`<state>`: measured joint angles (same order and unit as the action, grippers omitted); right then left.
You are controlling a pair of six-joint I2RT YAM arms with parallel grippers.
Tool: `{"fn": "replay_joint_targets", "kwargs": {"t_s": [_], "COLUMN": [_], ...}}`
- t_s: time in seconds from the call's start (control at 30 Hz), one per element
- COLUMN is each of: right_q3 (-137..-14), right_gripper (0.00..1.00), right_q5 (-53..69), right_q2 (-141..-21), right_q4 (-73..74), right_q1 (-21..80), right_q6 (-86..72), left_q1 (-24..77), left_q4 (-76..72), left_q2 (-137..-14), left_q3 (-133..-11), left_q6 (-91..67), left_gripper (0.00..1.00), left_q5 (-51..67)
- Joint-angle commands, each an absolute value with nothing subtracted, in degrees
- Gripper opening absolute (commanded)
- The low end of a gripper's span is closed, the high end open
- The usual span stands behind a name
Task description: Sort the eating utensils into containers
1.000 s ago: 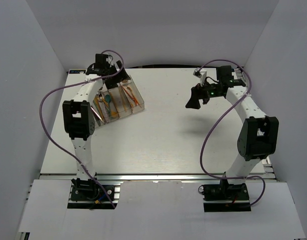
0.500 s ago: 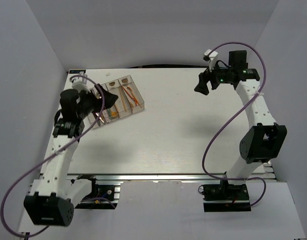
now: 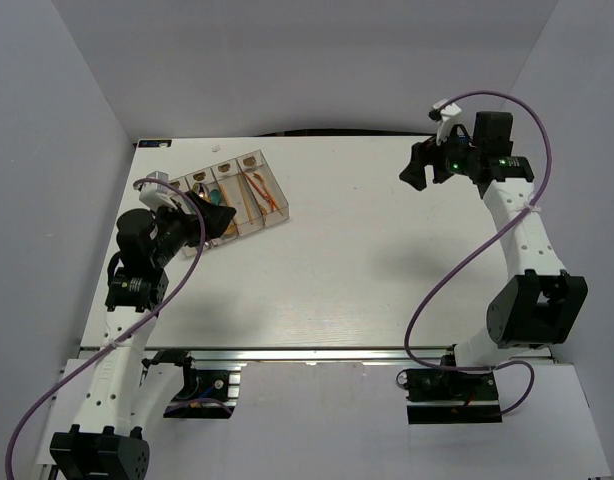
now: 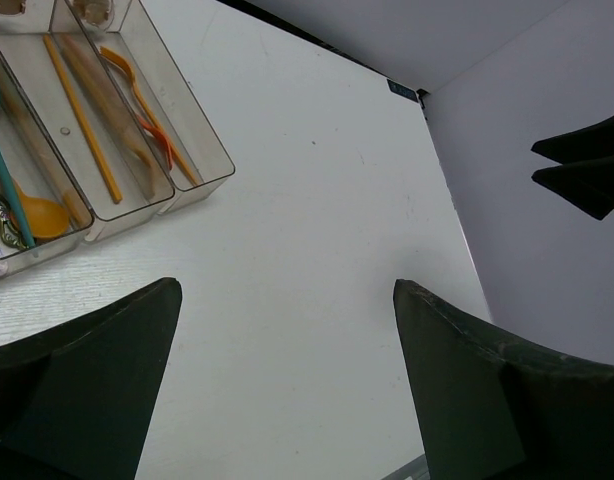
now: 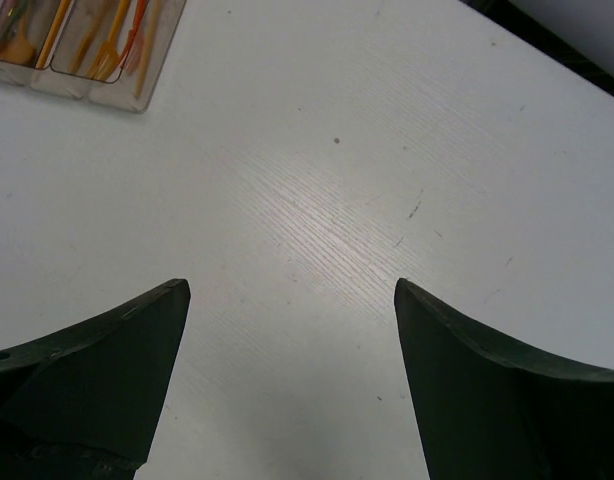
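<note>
Left gripper [image 3: 221, 218] drawn back beside the containers [image 3: 255, 186], spread wide and empty, right gripper [image 3: 417, 170] lifted far right, likewise released, eating utensils [image 4: 84, 122] lying in bins, white counter [image 3: 337, 270] between.

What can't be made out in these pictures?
Top view: the left gripper hides the near-left end of the containers; the utensils are too small to name.
Left wrist view: the top and left edges cut the containers off.
Right wrist view: only a corner of the containers shows, at the top-left edge.
</note>
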<state>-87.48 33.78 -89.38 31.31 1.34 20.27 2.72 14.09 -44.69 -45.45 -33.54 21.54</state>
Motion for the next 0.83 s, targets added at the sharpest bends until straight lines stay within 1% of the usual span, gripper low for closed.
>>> {"fn": "replay_joint_targets", "kwargs": {"t_s": [0.0, 0.27, 0.8], "right_q3": [-86.40, -82.09, -79.37], "right_gripper": [0.89, 0.89, 0.89], "right_q5": [30.42, 26.11, 25.22], "right_q2": [-85.43, -81.74, -80.69], "right_q4": [25.06, 22.59, 22.06], "right_q1": [1.32, 1.32, 1.32], "right_q6": [16.62, 14.68, 13.97], "left_q1": [2.64, 2.64, 2.64], "left_q4": [12.04, 10.99, 10.46], "left_q2": [-44.65, -44.74, -44.56], "left_q3": [-45.35, -44.56, -43.59], "left_q6": [-34.01, -34.10, -34.19], "left_gripper": [0.98, 0.98, 0.98], "left_q5": [22.85, 23.73, 23.91]}}
